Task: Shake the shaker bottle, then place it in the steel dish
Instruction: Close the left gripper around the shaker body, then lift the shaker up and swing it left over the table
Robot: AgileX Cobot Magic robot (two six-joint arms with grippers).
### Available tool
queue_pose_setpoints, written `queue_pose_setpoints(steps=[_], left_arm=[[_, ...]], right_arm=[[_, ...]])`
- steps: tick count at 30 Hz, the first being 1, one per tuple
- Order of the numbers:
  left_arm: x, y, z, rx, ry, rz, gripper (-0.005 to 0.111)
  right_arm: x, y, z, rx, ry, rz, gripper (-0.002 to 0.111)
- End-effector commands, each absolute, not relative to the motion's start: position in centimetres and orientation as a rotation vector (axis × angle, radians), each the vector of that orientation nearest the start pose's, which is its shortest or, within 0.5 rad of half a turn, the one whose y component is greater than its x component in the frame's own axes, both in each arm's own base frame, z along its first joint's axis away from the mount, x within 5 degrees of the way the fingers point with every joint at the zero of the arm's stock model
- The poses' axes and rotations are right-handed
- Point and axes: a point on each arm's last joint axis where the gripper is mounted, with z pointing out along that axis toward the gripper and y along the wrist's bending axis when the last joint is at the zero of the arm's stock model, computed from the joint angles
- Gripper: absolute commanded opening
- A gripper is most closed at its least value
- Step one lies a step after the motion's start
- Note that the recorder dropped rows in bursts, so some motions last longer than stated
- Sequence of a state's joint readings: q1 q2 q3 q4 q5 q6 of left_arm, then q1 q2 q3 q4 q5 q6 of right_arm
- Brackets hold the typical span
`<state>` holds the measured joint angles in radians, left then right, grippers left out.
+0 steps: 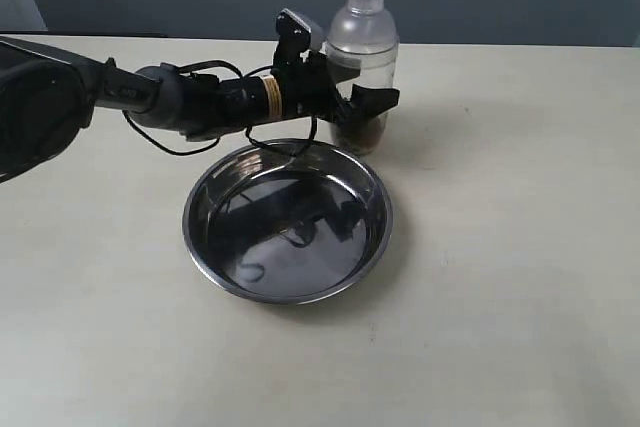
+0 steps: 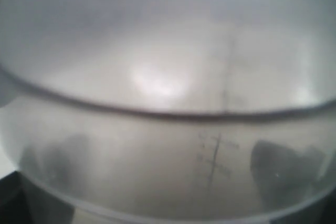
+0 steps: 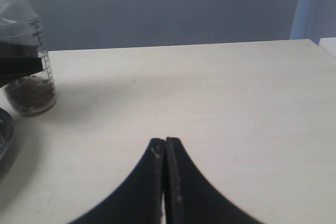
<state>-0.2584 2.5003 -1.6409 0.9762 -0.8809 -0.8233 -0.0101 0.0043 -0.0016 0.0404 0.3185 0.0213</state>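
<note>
Near the far edge of the table [image 1: 520,277], about its middle: the shaker bottle [image 1: 362,57] upright, brown bits at the bottom, base seemingly on the table. Clasped around its body by the left hand [image 1: 372,99], one finger in front, frosted wall filling the left wrist view. Just beside it, toward the near edge: the steel dish [image 1: 195,237], mirroring the arm. Over bare table, well apart from the bottle: the right hand [image 3: 165,182], fingers pressed together

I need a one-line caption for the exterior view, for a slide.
Left end effector grips the upright shaker bottle standing on the table just behind the steel dish.
</note>
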Motion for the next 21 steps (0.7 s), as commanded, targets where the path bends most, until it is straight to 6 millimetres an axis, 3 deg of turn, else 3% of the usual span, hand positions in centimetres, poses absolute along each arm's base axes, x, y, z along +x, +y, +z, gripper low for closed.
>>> queue_pose_setpoints(steps=[1,6,12,15,18,21], left_arm=[[48.6,-18.5,9.7,0.622,1.712,-0.784,0.000],[48.8,-18.3,12.9,0.631,1.665,-0.749,0.000],[48.0,-17.5,20.8,0.716,1.574,-0.670,0.000],[47.1,-16.3,24.8,0.711,1.561,-0.703,0.000],[45.7,-14.4,27.0,0.711,1.599,-0.736,0.000],[43.0,-13.1,28.5,0.794,1.615,-0.777,0.000]], right_arm=[[5.4,0.1,18.5,0.052,1.790,0.047,-0.001],[5.4,0.1,18.5,0.052,1.790,0.047,-0.001],[5.4,0.1,18.5,0.052,1.790,0.047,-0.001],[5.4,0.1,18.5,0.052,1.790,0.047,-0.001],[5.4,0.1,18.5,0.052,1.790,0.047,-0.001],[5.4,0.1,18.5,0.052,1.790,0.047,-0.001]])
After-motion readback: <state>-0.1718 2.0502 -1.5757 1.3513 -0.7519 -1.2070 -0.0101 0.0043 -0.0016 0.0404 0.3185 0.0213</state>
